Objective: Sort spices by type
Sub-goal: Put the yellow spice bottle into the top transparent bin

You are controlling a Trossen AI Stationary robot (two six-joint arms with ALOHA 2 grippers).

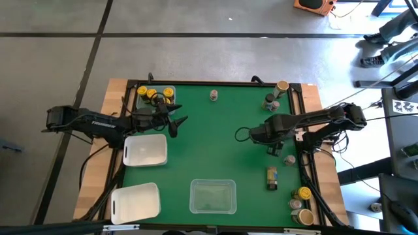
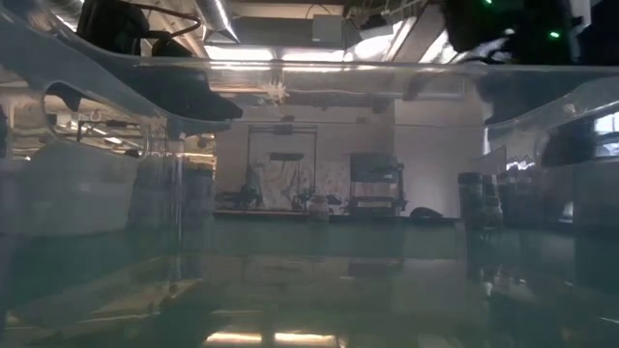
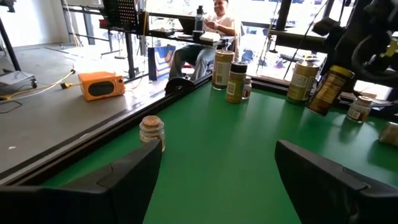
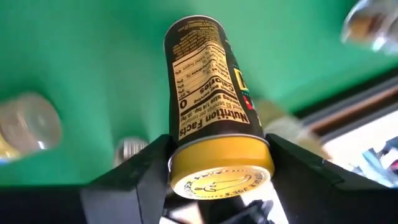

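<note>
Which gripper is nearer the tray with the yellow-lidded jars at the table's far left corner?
Left. The left gripper hangs open right beside that tray, at its near right corner. The right gripper is far across the mat, shut on a yellow-lidded jar.

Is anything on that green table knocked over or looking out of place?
One jar lies on its side near the right edge of the green table, while the other jars there stand upright. The right gripper holds a yellow-lidded jar tilted off the table, which looks deliberate. Nothing appears spilled or broken.
</note>
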